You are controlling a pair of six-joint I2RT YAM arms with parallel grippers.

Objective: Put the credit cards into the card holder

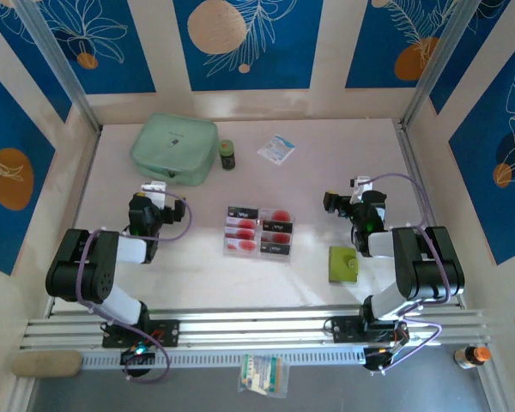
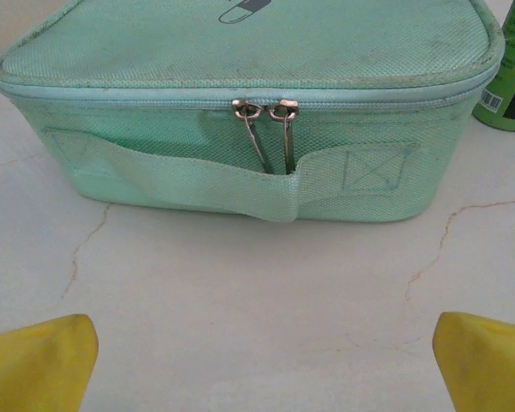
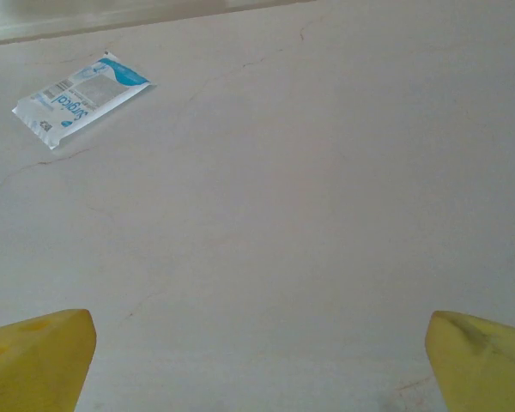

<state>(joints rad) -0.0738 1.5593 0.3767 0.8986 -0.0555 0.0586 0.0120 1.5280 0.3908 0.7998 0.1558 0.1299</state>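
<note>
Several credit cards (image 1: 258, 232), whitish with red dots and black with light marks, lie in two overlapping rows at the table's middle. The olive-green card holder (image 1: 342, 263) lies closed near the right arm's base. My left gripper (image 1: 154, 190) stands open left of the cards, its yellow fingertips (image 2: 39, 360) wide apart over bare table. My right gripper (image 1: 350, 199) is open too, right of the cards and beyond the holder, with fingertips (image 3: 481, 356) spread and nothing between them.
A mint-green zip pouch (image 2: 249, 103) sits close ahead of the left gripper. A small dark green bottle (image 1: 227, 154) stands beside it. A white-and-blue sachet (image 3: 79, 98) lies at the back. Walls close in the table (image 1: 197, 275) on three sides.
</note>
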